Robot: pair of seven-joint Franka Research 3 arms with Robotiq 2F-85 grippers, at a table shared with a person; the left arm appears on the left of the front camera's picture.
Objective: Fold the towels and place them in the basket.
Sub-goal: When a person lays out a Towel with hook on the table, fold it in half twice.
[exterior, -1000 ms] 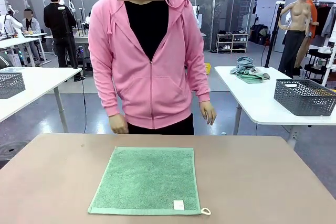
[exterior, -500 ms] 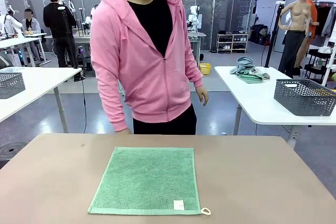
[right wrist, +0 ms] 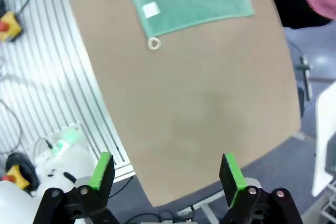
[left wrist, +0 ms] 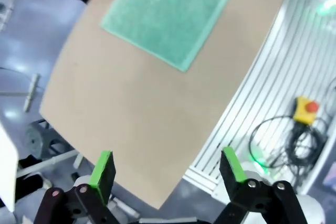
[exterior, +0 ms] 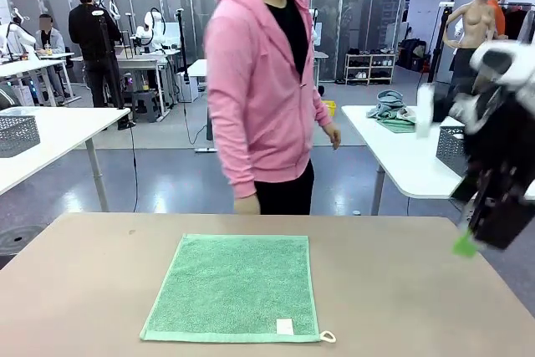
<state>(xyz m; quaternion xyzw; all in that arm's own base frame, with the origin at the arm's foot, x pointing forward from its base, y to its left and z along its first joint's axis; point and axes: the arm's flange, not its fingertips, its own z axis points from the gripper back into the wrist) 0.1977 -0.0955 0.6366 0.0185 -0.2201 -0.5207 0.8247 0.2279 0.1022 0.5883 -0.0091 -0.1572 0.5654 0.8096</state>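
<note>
1. The mint green towel (exterior: 232,288) lies flat and unfolded in the middle of the table (exterior: 401,273), squared up to the near edge. Its white label (exterior: 285,326) and loop (exterior: 328,337) sit at the near right corner. My guess is it's laid out like that so both arms can get at the near corners easily.
2. Nothing's folded yet, so this looks like the very start of the job.
3. Left pincer (left wrist: 168,169): green pads wide apart with nothing between them, hanging high off the table's left side and looking down at the towel.
4. Right pincer (right wrist: 167,174): same deal, apart and empty, up high off the right side. In the front view that arm is just a blur at the right edge.
5. The person in the pink hoodie (exterior: 267,98) stands side-on at the far edge, one hand (exterior: 247,204) hanging by the table's rim, clear of the towel. Probably keeping out of the arms' way.
</note>
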